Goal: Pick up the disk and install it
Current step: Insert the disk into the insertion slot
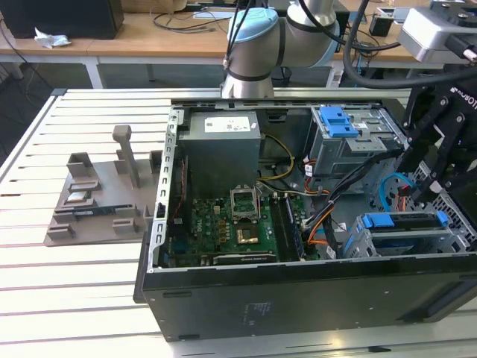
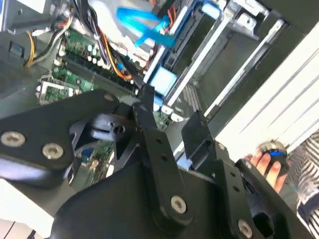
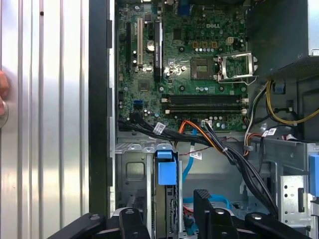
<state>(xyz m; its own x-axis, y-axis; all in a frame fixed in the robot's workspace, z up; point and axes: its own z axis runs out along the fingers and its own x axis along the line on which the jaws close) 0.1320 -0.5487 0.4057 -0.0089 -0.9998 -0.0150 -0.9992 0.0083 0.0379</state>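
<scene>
Gripper [image 3: 166, 203] fingers are part open, nothing clamped, set either side of the disk [image 3: 166, 172], which stands on edge in the drive cage [image 3: 132, 169]. Just beyond, the cable bundle [image 3: 224, 149] could be snagged by a finger.

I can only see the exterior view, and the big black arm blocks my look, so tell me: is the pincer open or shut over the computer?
Observer: Open. In the first wrist view the pincer has its two black fingers apart.
Operator: What's between them?
Observer: In that view, the flat disk edged by a blue plastic bracket. It stands edge-on in a grey metal cage. I cannot tell if the fingers touch it.
Operator: Is anybody close by?
Observer: Yes, the second wrist view shows a person's hand beside the pale slatted metal table.
</scene>
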